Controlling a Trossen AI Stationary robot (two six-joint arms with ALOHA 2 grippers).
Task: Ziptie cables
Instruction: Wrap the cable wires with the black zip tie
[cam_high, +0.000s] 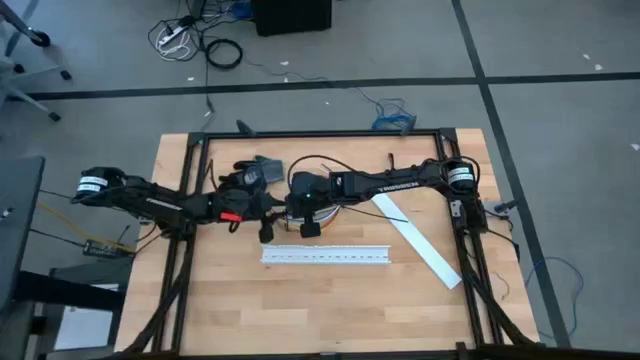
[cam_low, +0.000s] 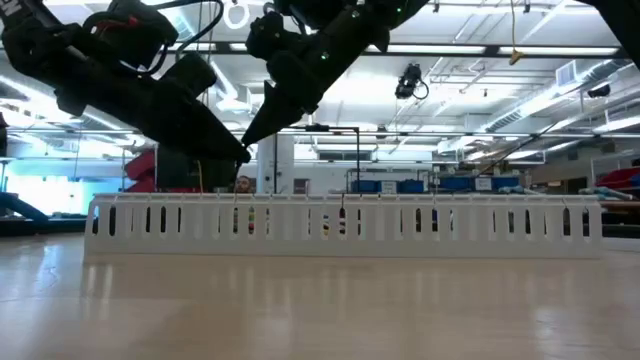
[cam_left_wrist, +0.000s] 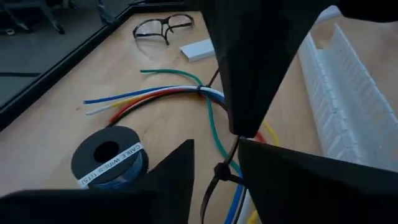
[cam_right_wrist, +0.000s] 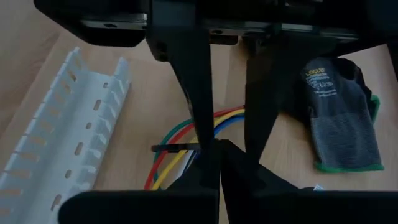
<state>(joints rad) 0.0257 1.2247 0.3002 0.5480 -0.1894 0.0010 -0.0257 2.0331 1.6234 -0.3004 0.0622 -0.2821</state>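
Both grippers meet over the middle of the table (cam_high: 420, 310), just behind the white slotted channel (cam_high: 325, 256), whose trough shows nothing inside. The cables (cam_left_wrist: 155, 94) lie on the wood, fanned out and bound by the ziptie (cam_left_wrist: 219, 171). The left gripper (cam_left_wrist: 214, 158) is open at the ziptie's strap. The right gripper (cam_right_wrist: 214, 146) closes around its tail.

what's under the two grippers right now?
The cables, bundled with a ziptie around them, on the table. Both grippers cover the bundle's middle from above.
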